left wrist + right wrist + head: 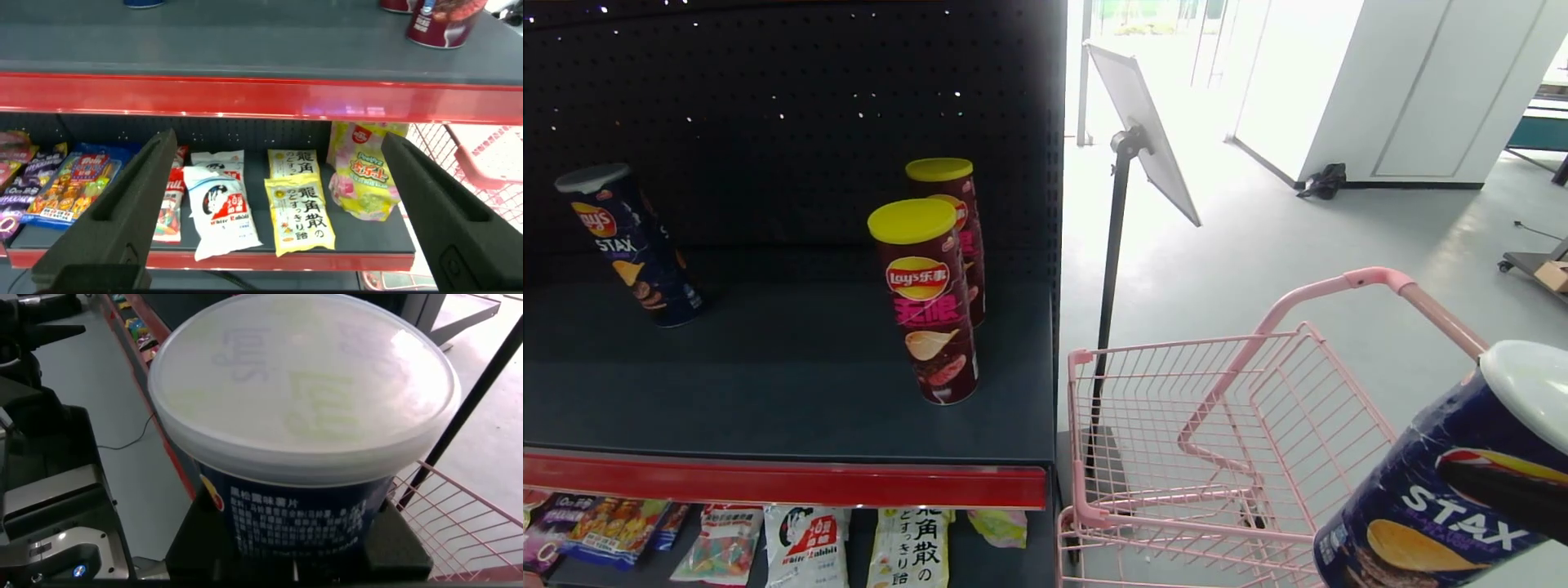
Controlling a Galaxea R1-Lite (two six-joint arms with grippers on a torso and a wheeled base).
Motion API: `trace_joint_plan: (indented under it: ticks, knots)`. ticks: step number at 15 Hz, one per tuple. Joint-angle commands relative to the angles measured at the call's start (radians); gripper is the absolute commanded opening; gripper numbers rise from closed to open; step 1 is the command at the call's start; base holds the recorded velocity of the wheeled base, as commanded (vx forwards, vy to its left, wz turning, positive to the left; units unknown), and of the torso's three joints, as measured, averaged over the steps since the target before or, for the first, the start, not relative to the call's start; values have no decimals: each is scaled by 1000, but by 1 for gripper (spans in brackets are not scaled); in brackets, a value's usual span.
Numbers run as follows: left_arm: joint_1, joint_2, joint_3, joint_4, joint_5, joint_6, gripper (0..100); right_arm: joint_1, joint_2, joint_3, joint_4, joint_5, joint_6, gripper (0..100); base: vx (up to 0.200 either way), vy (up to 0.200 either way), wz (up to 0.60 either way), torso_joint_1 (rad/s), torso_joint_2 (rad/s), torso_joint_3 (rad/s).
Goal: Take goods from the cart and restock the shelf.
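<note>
my left gripper (278,204) hangs in front of the lower shelf (368,245). its two black fingers (122,212) are spread wide with nothing between them. beyond them the snack bags (221,208) lie in a row, just under the red price rail (245,94).

on the upper shelf (768,384), far left and near the pegboard back, stands the shelved blue can (629,245) with its pale lid. well apart from it, towards the shelf's right end, stand two maroon cans with yellow lids. the front maroon can (925,302) is nearer the edge, and the rear maroon can (952,229) is just behind it, partly hidden.

right of the shelf a sign stand (1143,131) rises on a black pole. beside it sits the pink cart (1225,441), a wire basket with its handle towards the right.

at the far right the held blue can (1445,490) is tilted, white lid up. in the head view it overlaps the cart's right side. my right gripper (298,555) is clamped on that can, one dark pad (400,547) pressing each side of the body below the lid.
</note>
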Motion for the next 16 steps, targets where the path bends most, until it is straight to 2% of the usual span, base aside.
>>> trace_joint_plan:
  ticks: [1, 9, 16]
  knots:
    - [0, 1, 0, -1, 0, 0, 100, 1, 3, 1, -1, 0, -1, 0, 0, 0, 0, 0, 0, 0]
    - [0, 1, 0, -1, 0, 0, 100, 5, 9, 10, -1, 0, -1, 0, 0, 0, 0, 0, 0, 0]
    - [0, 1, 0, -1, 0, 0, 100, 4, -2, 20, -1, 0, -1, 0, -200, 0, 0, 2, 3, 0]
